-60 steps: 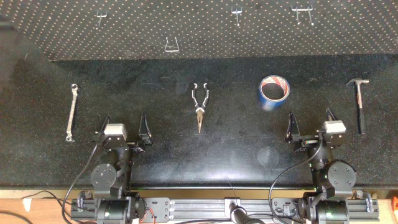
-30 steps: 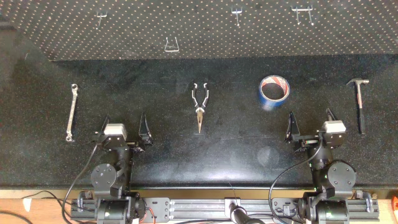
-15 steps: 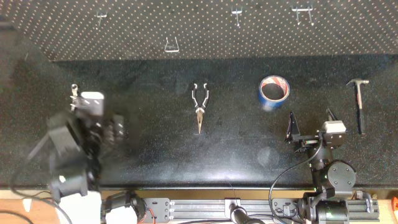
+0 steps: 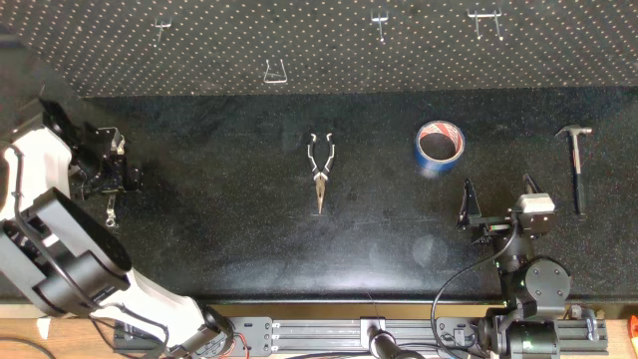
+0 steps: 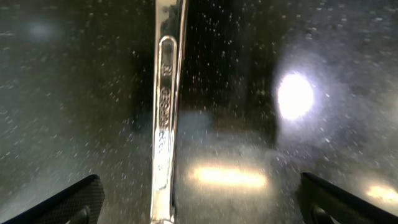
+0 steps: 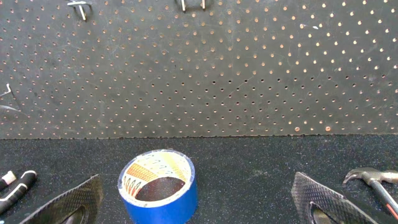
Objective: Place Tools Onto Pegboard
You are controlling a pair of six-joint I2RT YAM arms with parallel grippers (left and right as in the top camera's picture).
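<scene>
Pegboard (image 4: pixel 329 45) stands along the table's (image 4: pixel 249 219) far edge. Left arm bent out to the table's left side; left hand (image 4: pixel 105 165) low over the wrench (image 5: pixel 165 112), fingers spread wide either side of its shaft, not touching it. Right hand (image 4: pixel 495 199) near its own base, fingers spread, empty. Hammer (image 4: pixel 575 170), pliers (image 4: pixel 320 170) and tape roll (image 4: pixel 439 145) on the table, well apart.

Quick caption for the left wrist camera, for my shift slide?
Left hand open over the wrench, which lies flat on the black table, its handle between the fingers.
</scene>
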